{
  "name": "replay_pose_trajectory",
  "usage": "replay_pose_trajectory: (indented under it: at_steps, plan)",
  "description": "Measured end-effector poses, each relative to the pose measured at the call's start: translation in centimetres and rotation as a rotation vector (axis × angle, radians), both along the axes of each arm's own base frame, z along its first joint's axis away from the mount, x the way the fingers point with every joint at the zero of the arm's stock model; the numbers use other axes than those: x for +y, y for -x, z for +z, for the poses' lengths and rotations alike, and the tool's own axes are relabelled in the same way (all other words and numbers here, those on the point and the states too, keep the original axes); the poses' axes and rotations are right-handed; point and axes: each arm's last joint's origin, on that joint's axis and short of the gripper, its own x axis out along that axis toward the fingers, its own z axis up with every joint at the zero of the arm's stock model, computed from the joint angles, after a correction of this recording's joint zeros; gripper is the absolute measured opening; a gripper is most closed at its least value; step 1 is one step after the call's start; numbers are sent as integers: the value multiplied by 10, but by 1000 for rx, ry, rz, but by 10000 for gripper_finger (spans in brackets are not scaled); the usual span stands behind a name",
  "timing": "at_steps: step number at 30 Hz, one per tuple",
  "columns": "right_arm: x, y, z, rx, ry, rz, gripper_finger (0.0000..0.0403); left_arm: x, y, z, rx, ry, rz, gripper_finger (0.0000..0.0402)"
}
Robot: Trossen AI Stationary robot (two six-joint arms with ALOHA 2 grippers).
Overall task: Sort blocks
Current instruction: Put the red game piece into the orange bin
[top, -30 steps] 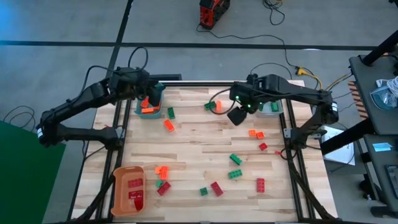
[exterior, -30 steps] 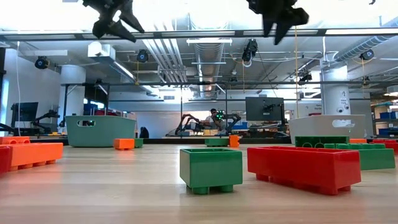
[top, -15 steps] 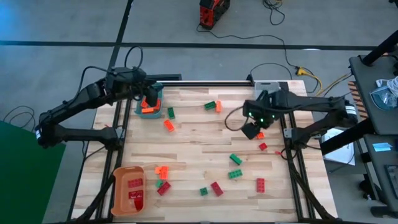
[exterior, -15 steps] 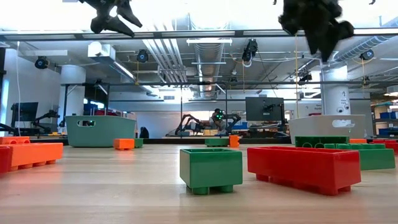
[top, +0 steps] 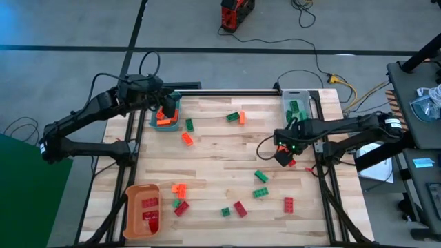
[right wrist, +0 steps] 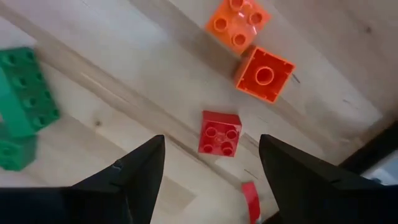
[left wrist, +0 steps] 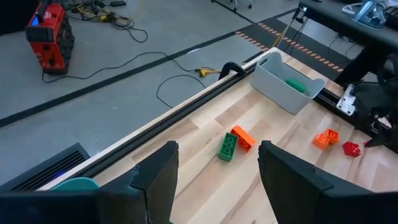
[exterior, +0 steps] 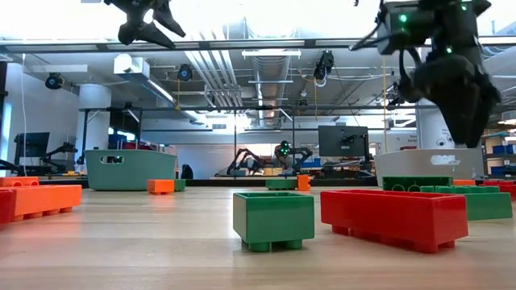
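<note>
Red, orange and green blocks lie scattered on the wooden table (top: 220,155). My right gripper (top: 282,157) hangs open near the right edge, above a small red block (right wrist: 219,132) that lies flat between its fingers' line of sight. Two orange blocks (right wrist: 252,50) lie just beyond it, and a green block (right wrist: 22,93) lies to one side. My left gripper (top: 165,110) hovers open and empty over the teal bin (top: 178,124) at the far left. In the low view it (exterior: 149,28) is high up and my right gripper (exterior: 463,97) is lower.
A grey bin (top: 298,107) holding green blocks stands at the far right. An orange bin (top: 131,213) with red blocks sits at the near left. The teal bin holds orange blocks. Loose blocks (top: 260,184) dot the near half of the table, and a green and orange pair (top: 236,117) lies far centre.
My right gripper has travelled from the far middle of the table toward the right and near edges. It has come down over the small red block and stays open.
</note>
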Motion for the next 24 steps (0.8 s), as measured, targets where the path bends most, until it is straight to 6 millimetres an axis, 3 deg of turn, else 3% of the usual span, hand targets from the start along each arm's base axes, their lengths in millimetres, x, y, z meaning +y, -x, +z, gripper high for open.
replay_pose_trajectory:
  at_steps: [9,24]
  plan:
    - [3,9,-34,51,3,-11,256,0,0,0,-10,13,8,198]
    - [18,18,-62,44,4,-48,259,0,0,1,-21,15,12,198]
